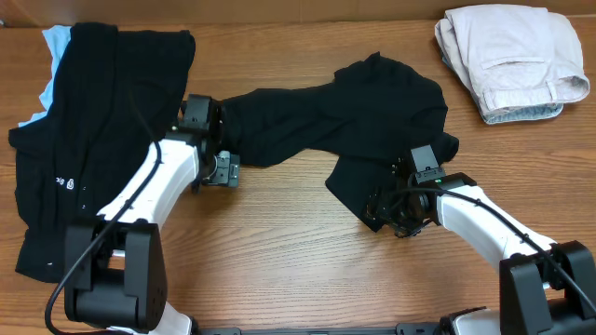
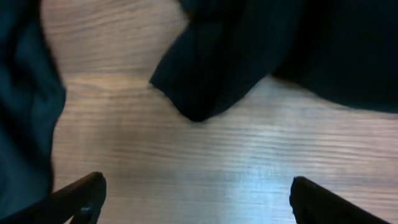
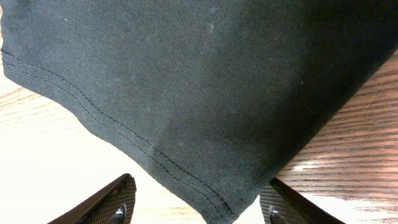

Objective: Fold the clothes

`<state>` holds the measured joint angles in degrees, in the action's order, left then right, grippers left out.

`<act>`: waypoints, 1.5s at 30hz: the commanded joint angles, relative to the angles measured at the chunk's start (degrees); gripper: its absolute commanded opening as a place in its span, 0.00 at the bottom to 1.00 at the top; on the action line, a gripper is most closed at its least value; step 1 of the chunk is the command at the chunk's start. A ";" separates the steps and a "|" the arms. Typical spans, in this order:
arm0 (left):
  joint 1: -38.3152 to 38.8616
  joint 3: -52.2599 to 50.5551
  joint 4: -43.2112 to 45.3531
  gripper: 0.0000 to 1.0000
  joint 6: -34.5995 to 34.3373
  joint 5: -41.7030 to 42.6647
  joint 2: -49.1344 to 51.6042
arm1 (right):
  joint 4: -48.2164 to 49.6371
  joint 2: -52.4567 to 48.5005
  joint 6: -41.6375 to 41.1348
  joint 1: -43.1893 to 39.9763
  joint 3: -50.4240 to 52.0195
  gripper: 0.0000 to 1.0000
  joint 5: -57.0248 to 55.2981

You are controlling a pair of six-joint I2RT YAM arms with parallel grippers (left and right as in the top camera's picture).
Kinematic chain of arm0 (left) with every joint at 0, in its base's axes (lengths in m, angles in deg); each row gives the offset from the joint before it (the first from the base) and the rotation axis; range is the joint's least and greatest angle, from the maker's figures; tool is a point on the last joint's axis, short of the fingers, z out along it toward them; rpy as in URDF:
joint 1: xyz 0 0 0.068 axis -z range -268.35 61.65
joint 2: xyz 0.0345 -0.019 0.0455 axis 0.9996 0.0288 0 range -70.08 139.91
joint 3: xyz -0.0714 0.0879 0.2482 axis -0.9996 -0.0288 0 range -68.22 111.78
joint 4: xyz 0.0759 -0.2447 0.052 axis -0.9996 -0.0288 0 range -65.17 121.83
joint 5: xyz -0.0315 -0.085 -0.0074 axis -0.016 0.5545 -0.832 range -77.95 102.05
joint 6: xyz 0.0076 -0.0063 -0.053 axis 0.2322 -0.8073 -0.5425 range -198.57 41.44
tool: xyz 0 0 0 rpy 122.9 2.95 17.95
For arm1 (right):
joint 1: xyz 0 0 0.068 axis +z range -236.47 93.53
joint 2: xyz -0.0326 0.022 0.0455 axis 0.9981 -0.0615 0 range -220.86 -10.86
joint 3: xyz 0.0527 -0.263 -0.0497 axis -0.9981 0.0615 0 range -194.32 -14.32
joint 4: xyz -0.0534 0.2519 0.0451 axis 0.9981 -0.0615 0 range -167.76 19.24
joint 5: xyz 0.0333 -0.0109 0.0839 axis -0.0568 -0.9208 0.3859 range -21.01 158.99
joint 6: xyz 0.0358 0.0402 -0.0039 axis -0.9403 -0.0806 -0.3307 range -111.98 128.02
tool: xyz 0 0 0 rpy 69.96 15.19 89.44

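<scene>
- As the overhead view shows it, a wooden table point(image 1: 307, 279) fills the scene, its grain running left to right.
- On its left side lies a spread black garment point(image 1: 102, 140), mostly flat.
- Across the middle sprawls a crumpled black garment point(image 1: 345, 112), bunched at the upper right and drawn out in a long strip toward the left. Whether the two black pieces touch cannot be told.
- At the far right corner sits a folded pale garment point(image 1: 512, 60), well apart from the black ones.
- A light-blue cloth point(image 1: 54, 46) peeks from under the spread garment's upper left edge.
- The left gripper point(image 1: 221, 171) is over bare wood, just beside the left end of the crumpled garment. Its wrist view shows the jaws wide, one finger point(image 2: 84, 196) at each lower corner and nothing between them.
- The right gripper point(image 1: 391, 212) is at the crumpled garment's lower hem. Its wrist view shows the stitched corner lying between spread fingers point(image 3: 118, 202), jaws apart and not closed on the cloth.
- Tiny white marks point(image 1: 65, 183) dot the spread garment's lower left.
</scene>
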<state>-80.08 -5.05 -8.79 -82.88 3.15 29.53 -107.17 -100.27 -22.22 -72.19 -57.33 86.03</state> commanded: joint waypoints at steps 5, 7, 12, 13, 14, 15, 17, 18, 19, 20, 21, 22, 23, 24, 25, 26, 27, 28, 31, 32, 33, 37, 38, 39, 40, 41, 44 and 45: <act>-0.11 -7.67 15.61 0.89 9.73 -0.79 -0.50 | -0.15 0.24 0.00 0.13 0.68 0.68 -1.97; -0.11 -8.79 19.06 0.87 11.85 -0.79 -0.50 | -0.15 0.24 0.00 0.13 0.68 0.68 -1.97; -0.50 -9.55 21.90 0.71 12.92 -4.26 -0.48 | -0.11 0.24 0.00 0.13 0.68 0.69 -1.97; -0.87 -9.62 22.12 0.62 12.92 -4.68 -0.42 | -0.11 0.24 0.00 0.13 0.68 0.69 -1.99; -1.40 -9.64 22.53 0.55 12.90 -4.55 -0.31 | -0.09 0.24 -0.02 0.13 0.68 0.71 -1.99; -2.08 -9.73 23.30 0.49 12.87 -4.11 0.07 | -0.04 0.24 0.00 0.13 0.68 0.72 -1.99; -3.04 -9.73 23.82 0.48 12.90 -2.64 0.57 | 0.09 0.24 0.00 0.13 0.68 0.72 -2.01; -3.28 -9.73 23.89 0.48 12.90 -1.90 0.90 | 0.11 0.24 0.00 0.13 0.68 0.72 -1.99; -3.45 -9.73 24.02 0.48 12.87 -1.36 1.25 | 0.11 0.24 0.00 0.13 0.68 0.72 -1.99; -3.50 -9.73 24.11 0.48 12.90 -1.05 1.53 | 0.11 0.24 0.00 0.13 0.68 0.72 -1.99; -3.50 -9.73 24.30 0.48 12.92 -0.48 1.99 | 0.11 0.24 -0.02 0.13 0.68 0.72 -1.99; -3.48 -9.73 24.50 0.49 12.90 -0.04 2.36 | 0.11 0.24 0.00 0.13 0.68 0.73 -1.99; -3.48 -9.73 24.72 0.49 12.90 0.31 2.84 | 0.11 0.24 -0.02 0.13 0.68 0.73 -1.99; -3.48 -9.73 24.98 0.49 12.92 1.05 3.37 | 0.11 0.24 -0.02 0.13 0.68 0.73 -1.99; -3.48 -9.73 25.22 0.49 12.92 1.33 3.98 | 0.11 0.24 -0.02 0.13 0.68 0.73 -1.99; -3.48 -9.73 25.49 0.49 12.92 1.70 4.50 | 0.09 0.24 0.00 0.13 0.68 0.73 -1.99; -3.48 -9.73 25.70 0.50 12.92 2.29 5.11 | 0.09 0.24 -0.02 0.13 0.68 0.73 -1.99; -3.45 -9.73 25.73 0.50 12.92 3.13 5.53 | 0.04 0.24 0.00 0.13 0.68 0.73 -1.99; -3.39 -9.73 25.73 0.48 12.87 5.29 5.95 | -0.02 0.24 -0.02 0.13 0.68 0.73 -1.99; -3.39 -9.73 25.73 0.46 12.87 6.34 5.95 | -0.04 0.24 -0.02 0.13 0.68 0.73 -1.99; -3.39 -9.73 25.70 0.41 12.87 6.95 5.95 | -0.04 0.24 -0.02 0.13 0.68 0.73 -1.99; -3.39 -9.73 24.33 0.10 12.57 7.02 5.95 | -0.07 0.24 -0.02 0.13 0.68 0.73 -1.97; -3.39 -9.73 23.76 0.04 12.22 6.99 5.95 | -0.07 0.24 -0.02 0.13 0.68 0.73 -1.97; -3.39 -9.73 23.08 0.04 11.67 6.99 5.95 | -0.07 0.24 -0.02 0.13 0.68 0.73 -1.97; -3.41 -9.73 22.51 0.04 11.15 6.99 5.95 | -0.07 0.24 -0.02 0.13 0.68 0.73 -1.97; -3.41 -9.70 21.90 0.04 10.12 6.97 5.90 | -0.02 0.24 0.00 0.13 0.68 0.73 -1.97; -3.41 -9.05 18.62 0.04 4.24 7.02 5.57 | 0.28 0.24 0.68 0.13 0.68 0.73 -1.97; -3.41 -8.44 16.94 0.04 1.38 7.17 5.42 | 0.46 0.24 1.11 0.24 0.68 0.73 -1.97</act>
<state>-83.49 -12.78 12.06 -74.07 8.83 33.46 -107.01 -100.07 -22.09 -72.12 -57.33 86.12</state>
